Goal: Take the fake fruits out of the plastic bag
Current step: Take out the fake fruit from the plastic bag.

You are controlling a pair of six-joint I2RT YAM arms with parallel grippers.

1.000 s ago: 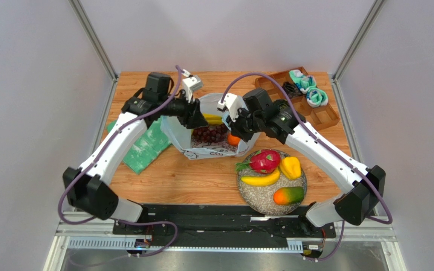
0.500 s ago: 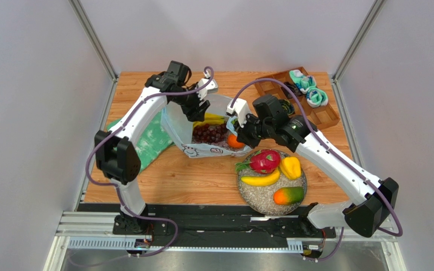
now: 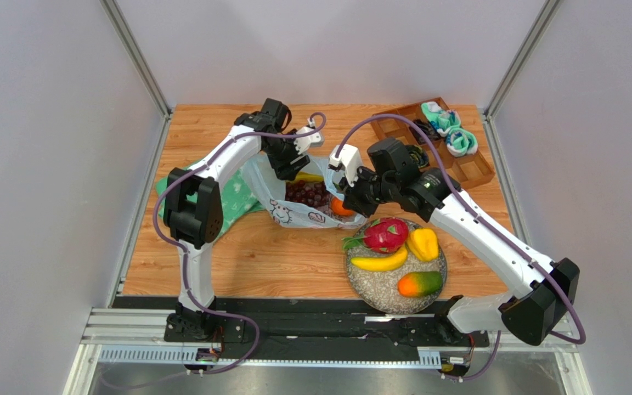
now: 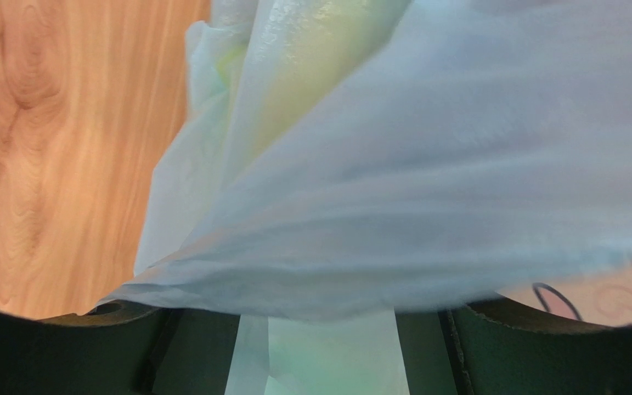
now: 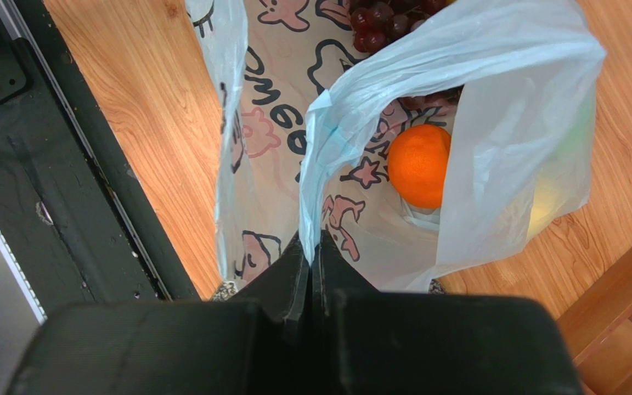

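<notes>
Your bag [image 3: 307, 204] lies crumpled in the middle of the desk [image 3: 253, 263], mouth up, with both arms meeting over it. Inside you can see grapes [image 3: 307, 193], an orange [image 5: 418, 164] near the right wall and a banana [image 3: 306, 175] at the far side. The right pincer [image 5: 311, 239] is pressed together on the bag's near right rim, pinching a fold of film that stands up above the orange. The left pincer [image 3: 290, 167] is at the far left rim with its fingers spread; its own camera shows little but pale film draped across them, so the film blocks your view into the bag from that side. Just beside the bag on the near right sits a speckled plate [image 3: 369, 292] carrying a dragon fruit [image 3: 386, 234], a second banana [image 3: 379, 263], a yellow piece [image 3: 423, 243] and a mango [image 3: 420, 285]. A green cloth [image 3: 233, 206] lies left of the bag, partly under the left arm. A wooden tray [image 3: 472, 173] with rolled socks [image 3: 451, 132] sits in the far right corner. The bag carries pink cartoon shapes and rounded black lettering, but it is folded and turned away, so you cannot read it.
</notes>
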